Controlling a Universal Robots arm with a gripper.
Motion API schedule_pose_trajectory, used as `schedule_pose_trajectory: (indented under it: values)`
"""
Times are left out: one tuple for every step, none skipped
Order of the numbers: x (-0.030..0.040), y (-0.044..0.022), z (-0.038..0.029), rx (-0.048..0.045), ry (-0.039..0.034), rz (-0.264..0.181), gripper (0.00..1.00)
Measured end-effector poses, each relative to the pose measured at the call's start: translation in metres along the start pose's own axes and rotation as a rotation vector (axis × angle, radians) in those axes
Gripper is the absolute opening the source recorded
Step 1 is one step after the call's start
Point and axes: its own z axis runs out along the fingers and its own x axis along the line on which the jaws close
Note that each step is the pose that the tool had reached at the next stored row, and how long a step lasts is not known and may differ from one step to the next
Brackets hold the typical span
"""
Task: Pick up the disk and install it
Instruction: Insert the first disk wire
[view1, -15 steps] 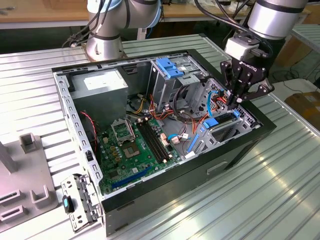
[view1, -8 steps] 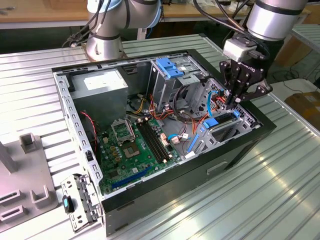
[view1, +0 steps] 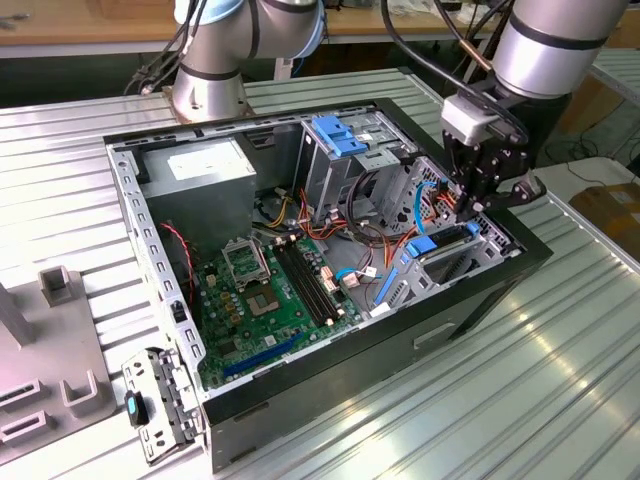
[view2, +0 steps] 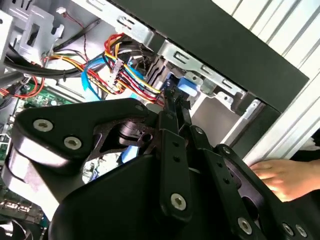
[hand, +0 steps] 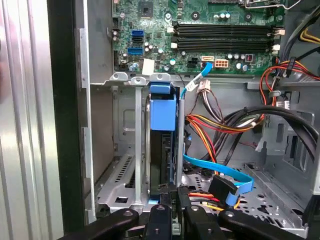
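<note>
The disk (hand: 162, 107), a dark slab in a bright blue carrier, stands on edge in a slot of the metal drive cage (hand: 125, 190) at the case's front corner. My gripper (hand: 175, 200) is at the disk's near end, its fingers close together on it. In the exterior view the gripper (view1: 468, 205) hangs over the case's right side, just above the blue carrier (view1: 422, 243). The second wrist view looks along the black fingers (view2: 172, 120) to the blue carrier (view2: 187, 86) inside the cage.
The open computer case (view1: 480, 300) lies on a ribbed metal table. Beside the cage lie a motherboard (hand: 200, 30), a bundle of red, yellow and orange wires (hand: 220, 122) and a blue flat cable (hand: 220, 172). A person's hand (view2: 280, 175) rests outside the case wall. A lighter blue bracket (view1: 340, 135) sits at the back.
</note>
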Motion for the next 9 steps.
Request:
schedule_pose_trajectory:
  values:
    - [0.0018, 0.0030, -0.0002, 0.0001, -0.0050, 0.001, 0.17]
    - [0.0020, 0.0054, 0.0000, 0.0001, -0.0082, 0.002, 0.17]
    - [0.0020, 0.0061, 0.0005, 0.0002, -0.0166, 0.004, 0.17]
    - [0.0022, 0.0062, 0.0010, 0.0003, -0.0193, 0.005, 0.17]
    - [0.0033, 0.0064, 0.0015, 0.0001, -0.0192, 0.007, 0.17]
    - [0.0051, 0.0067, 0.0025, -0.0001, -0.0185, 0.012, 0.17]
    - [0.0051, 0.0073, 0.0028, -0.0002, -0.0179, 0.016, 0.17]
    - [0.0052, 0.0079, 0.0029, -0.0004, -0.0172, 0.020, 0.17]
    - [0.0051, 0.0079, 0.0031, -0.0005, -0.0171, 0.023, 0.17]
